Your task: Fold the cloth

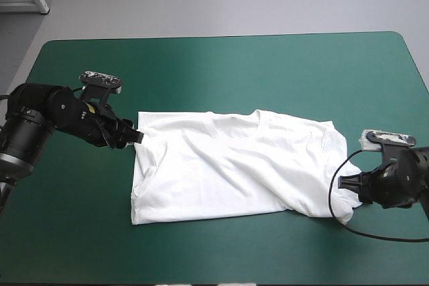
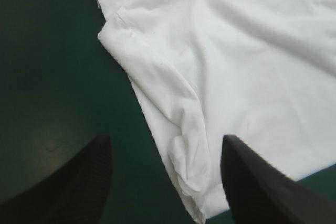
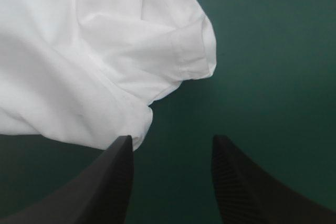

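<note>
The white T-shirt (image 1: 234, 165) lies spread and wrinkled across the middle of the teal-green table, collar toward the far edge. My left gripper (image 1: 136, 137) sits at the shirt's far-left corner, open, with nothing between its black fingers (image 2: 84, 177). My right gripper (image 1: 347, 184) is at the shirt's right end, open. From the right wrist, the T-shirt (image 3: 89, 61) ends at a sleeve hem just ahead of the fingers (image 3: 113, 182); bare cover lies between them.
Bare teal-green cover (image 1: 221, 72) surrounds the shirt on all sides, widest toward the left edge. The table's rounded corners and edges are in view. A pale floor lies beyond the far edge.
</note>
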{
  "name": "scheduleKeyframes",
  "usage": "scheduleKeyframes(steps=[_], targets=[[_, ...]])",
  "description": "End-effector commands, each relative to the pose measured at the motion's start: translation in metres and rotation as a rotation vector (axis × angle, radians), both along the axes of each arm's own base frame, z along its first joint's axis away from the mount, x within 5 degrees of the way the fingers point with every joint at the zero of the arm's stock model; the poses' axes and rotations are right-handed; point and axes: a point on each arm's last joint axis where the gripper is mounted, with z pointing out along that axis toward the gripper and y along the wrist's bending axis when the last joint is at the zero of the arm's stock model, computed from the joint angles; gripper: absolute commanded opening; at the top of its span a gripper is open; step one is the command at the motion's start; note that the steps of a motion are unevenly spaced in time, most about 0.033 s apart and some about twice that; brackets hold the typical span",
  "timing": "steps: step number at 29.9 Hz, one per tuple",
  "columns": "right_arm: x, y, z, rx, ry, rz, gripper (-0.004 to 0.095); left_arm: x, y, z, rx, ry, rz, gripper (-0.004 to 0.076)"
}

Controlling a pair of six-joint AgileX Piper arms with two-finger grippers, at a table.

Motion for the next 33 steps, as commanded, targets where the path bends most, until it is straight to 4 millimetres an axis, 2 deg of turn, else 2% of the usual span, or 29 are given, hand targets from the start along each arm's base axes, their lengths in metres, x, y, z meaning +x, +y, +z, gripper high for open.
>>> scheduleKeyframes(steps=[1,8,13,23,28,31,33], targets=[[0.009,-0.004,-0.012,-0.007,-0.031,-0.015,0.0445,-0.009,0.000,0.016,-0.027,-0.042,-0.003,0.0440],[0.032,-0.018,-0.035,-0.012,-0.012,-0.051,0.0445,-0.009,0.000,0.016,-0.026,-0.040,-0.004,0.0440],[0.047,-0.028,-0.050,0.055,0.020,-0.086,0.0445,-0.009,0.000,0.016,-0.027,-0.039,-0.004,0.0440],[0.073,-0.030,-0.087,0.065,0.116,-0.076,0.0444,-0.009,0.000,0.016,-0.028,-0.035,-0.005,0.0440],[0.077,-0.031,-0.098,0.068,0.160,-0.079,0.0436,-0.009,0.000,0.016,-0.027,-0.034,-0.005,0.0440],[0.076,-0.031,-0.098,0.074,0.174,-0.099,0.0268,-0.009,0.000,0.016,-0.028,-0.037,-0.004,0.0440],[0.074,-0.031,-0.096,0.068,0.177,-0.103,0.0047,-0.009,0.000,0.016,-0.029,-0.039,-0.004,0.0440]])
